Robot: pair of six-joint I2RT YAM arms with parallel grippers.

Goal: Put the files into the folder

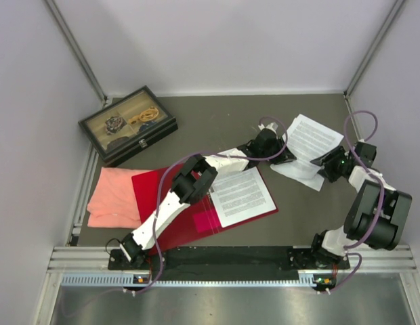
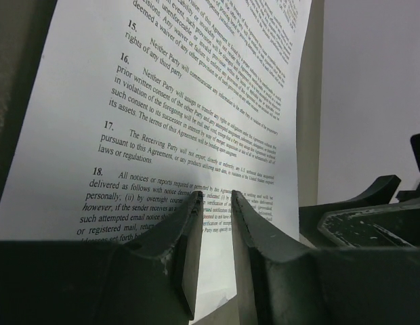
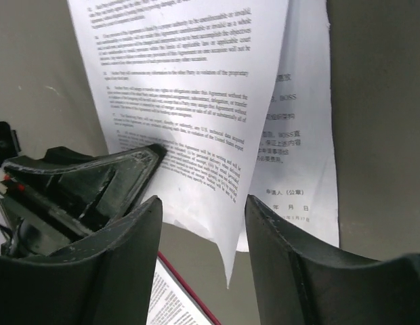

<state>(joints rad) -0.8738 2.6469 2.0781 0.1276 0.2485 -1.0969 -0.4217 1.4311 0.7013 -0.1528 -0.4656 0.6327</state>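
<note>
Left gripper, jaws drawn narrow, is over one white paper sheet of dense black print, which is lifted and curled above the grey table. Right gripper is half open just beside that sheet. More white printed sheets lie at the far right. Left of them, the flat red rectangular folder lies open, with another printed sheet on its right half.

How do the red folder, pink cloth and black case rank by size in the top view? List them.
1. red folder, clearly largest.
2-3. black case and pink cloth look alike in size; the folder overlaps the cloth's edge, so no ranking.
</note>
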